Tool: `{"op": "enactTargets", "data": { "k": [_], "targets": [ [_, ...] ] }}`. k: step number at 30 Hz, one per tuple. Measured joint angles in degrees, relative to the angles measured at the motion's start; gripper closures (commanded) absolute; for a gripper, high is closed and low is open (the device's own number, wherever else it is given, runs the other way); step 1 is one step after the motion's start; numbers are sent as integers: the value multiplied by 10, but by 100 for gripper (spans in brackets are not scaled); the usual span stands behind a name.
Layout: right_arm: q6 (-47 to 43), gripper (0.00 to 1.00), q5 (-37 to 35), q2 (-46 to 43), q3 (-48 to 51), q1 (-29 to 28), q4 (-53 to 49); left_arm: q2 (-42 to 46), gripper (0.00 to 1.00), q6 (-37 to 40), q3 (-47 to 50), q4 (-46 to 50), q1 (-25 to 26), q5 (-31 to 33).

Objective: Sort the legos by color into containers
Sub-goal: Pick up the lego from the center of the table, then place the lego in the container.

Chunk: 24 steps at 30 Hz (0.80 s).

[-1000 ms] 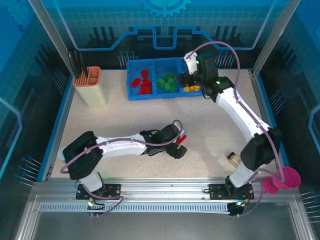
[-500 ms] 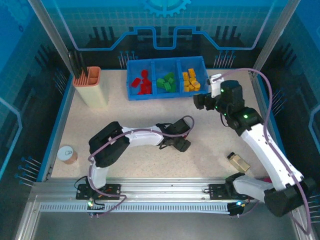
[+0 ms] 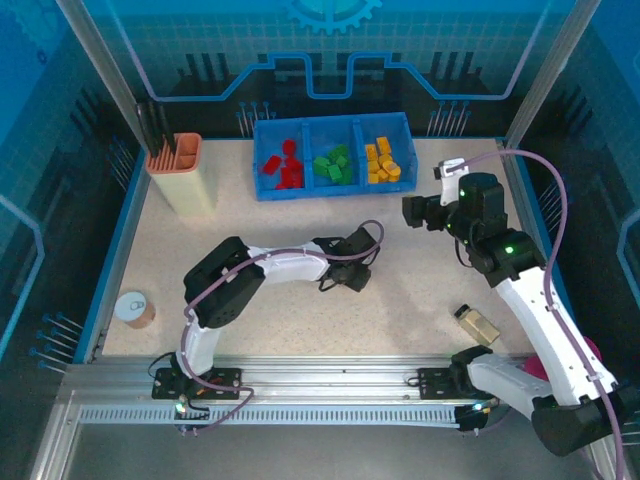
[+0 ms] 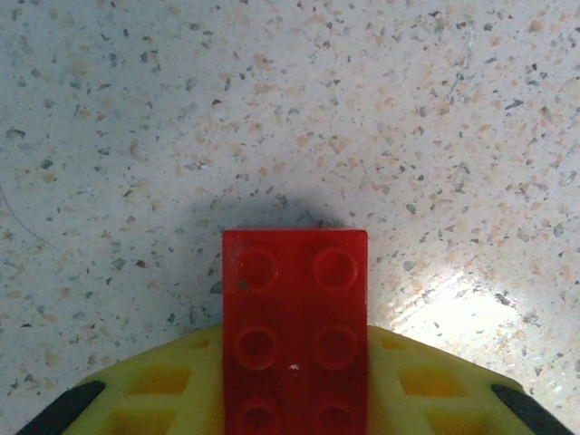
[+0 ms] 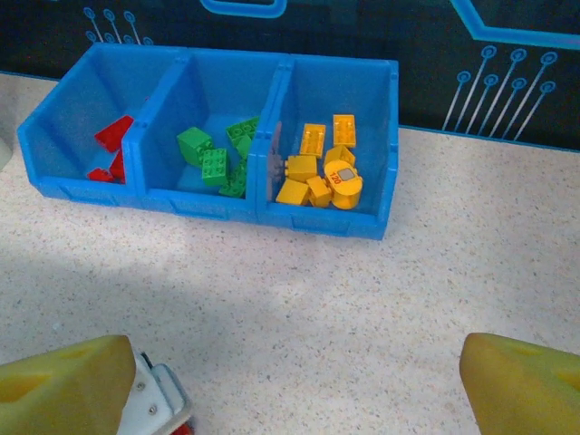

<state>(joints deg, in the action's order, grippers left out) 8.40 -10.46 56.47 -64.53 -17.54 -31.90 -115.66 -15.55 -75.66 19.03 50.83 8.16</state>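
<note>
The left arm stretches low across the worktop (image 3: 250, 220) toward its centre, and the left hand (image 3: 350, 278) is clamped on a red lego brick (image 4: 295, 326). The right arm stands raised. The right hand (image 3: 415, 212) is spread open, just near-right of the blue bin (image 5: 326, 222), which holds red, green and yellow legos.

A speckled beige worktop (image 3: 400, 330) sits inside a blue rim (image 3: 116, 240). Behind it is a dark wall (image 3: 330, 50) with blue circuit-style lines, flanked by slanting metal posts (image 3: 105, 70). An aluminium rail (image 3: 320, 385) runs along the near edge. A bright glare (image 4: 453, 299) falls on the stone-like surface.
</note>
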Motion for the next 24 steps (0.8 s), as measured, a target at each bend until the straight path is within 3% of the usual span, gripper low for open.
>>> {"op": "enactTargets", "data": {
  "k": [4, 9, 14, 18, 24],
  "targets": [
    [9, 6, 3, -36, 20, 8, -8, 20, 73, 0, 13, 10, -35, -12],
    [10, 4, 5, -60, 40, 15, -24, 87, 73, 9, 2, 24, -166, -16],
    [11, 0, 15, -68, 58, 23, -24, 93, 74, 11, -105, 16, -270, 6],
    [8, 0, 31, -65, 61, 25, -26, 38, 75, 11, -212, 2, -311, 25],
    [6, 0, 48, -58, 61, 26, -29, -136, 75, 6, -402, 13, -352, 41]
  ]
}}
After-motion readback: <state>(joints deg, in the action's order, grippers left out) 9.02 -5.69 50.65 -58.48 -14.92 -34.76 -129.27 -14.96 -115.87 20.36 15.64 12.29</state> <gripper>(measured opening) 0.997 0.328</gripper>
